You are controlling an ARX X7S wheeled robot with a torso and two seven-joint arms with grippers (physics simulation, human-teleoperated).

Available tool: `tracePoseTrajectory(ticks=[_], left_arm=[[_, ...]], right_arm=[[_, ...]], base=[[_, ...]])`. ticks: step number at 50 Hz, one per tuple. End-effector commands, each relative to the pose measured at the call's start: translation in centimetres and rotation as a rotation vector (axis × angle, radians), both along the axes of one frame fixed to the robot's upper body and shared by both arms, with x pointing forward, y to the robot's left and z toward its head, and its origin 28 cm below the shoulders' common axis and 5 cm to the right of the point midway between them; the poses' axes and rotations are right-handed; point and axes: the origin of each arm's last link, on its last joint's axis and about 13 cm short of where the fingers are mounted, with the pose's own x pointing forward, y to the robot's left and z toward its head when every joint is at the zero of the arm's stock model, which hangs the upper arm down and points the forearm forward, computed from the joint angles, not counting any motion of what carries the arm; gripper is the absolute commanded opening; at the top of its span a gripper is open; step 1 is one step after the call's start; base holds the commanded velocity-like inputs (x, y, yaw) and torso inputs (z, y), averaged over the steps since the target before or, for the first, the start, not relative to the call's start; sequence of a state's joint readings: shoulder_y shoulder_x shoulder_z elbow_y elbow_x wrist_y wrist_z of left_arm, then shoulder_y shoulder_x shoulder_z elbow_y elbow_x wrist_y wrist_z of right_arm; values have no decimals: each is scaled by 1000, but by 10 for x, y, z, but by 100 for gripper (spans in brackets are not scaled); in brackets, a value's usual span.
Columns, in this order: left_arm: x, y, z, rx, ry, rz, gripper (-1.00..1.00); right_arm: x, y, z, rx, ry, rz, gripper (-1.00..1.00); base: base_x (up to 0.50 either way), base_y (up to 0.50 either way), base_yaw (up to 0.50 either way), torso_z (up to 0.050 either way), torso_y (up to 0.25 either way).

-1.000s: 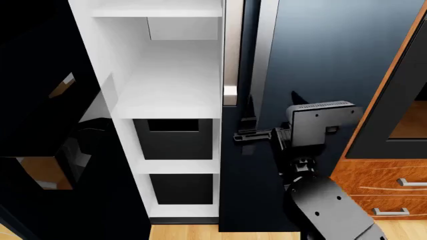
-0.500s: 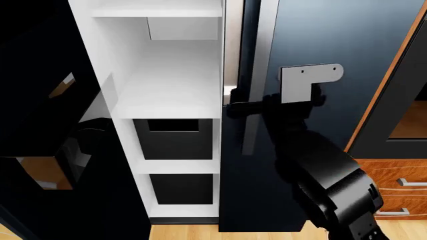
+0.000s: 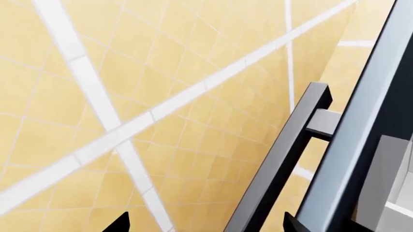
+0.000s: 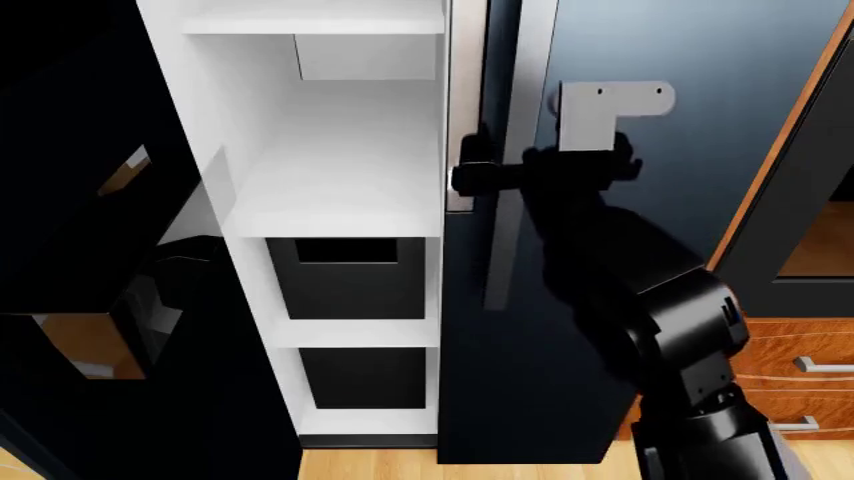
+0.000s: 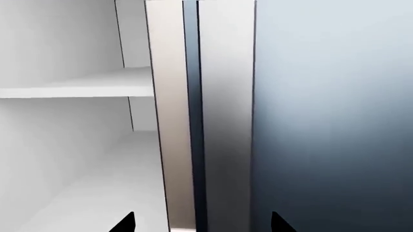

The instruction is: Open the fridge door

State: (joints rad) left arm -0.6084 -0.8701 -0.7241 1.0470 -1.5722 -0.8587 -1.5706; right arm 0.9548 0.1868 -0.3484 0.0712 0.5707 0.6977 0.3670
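Head view: right gripper (image 4: 477, 178), jaws spread, has risen to the long silver bar handle (image 4: 466, 100) of the glossy navy fridge (image 4: 641, 60), whose left door already stands open, white shelves exposed.

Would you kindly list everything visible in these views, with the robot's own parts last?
fridge: one, glossy navy-black; left door swung open, right door shut.
fridge interior: white shelves, two dark compartments below.
handles: two, silver vertical bars, one on each door.
cabinet drawers: reddish wood with silver pulls, right of fridge.
oven: one, black, above the drawers, partly cut off.
floor: light wood by the fridge; wall: yellow tile in left wrist view.
right gripper: black, at the right door's handle; fingers spread.
left gripper: only finger tips show, spread, near a handle bar.
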Motion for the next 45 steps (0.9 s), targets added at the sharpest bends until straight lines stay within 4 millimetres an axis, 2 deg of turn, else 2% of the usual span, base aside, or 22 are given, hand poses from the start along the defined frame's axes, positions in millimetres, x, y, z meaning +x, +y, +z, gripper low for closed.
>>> tracePoseTrajectory(ticks=[1,13,45], left_arm=[[0,0,0,0,1,1,100],[1,-1,0,2,4,0,100],[1,-1,-1,5,7,3,100]], right_arm=[[14,1,5,12,39,-11,100],[28,2,4,-6,66,-12,100],[46,-5,-6,6,116,-65,100]], base=[[0,0,0,0,0],[0,0,0,0,0],[0,0,0,0,0]])
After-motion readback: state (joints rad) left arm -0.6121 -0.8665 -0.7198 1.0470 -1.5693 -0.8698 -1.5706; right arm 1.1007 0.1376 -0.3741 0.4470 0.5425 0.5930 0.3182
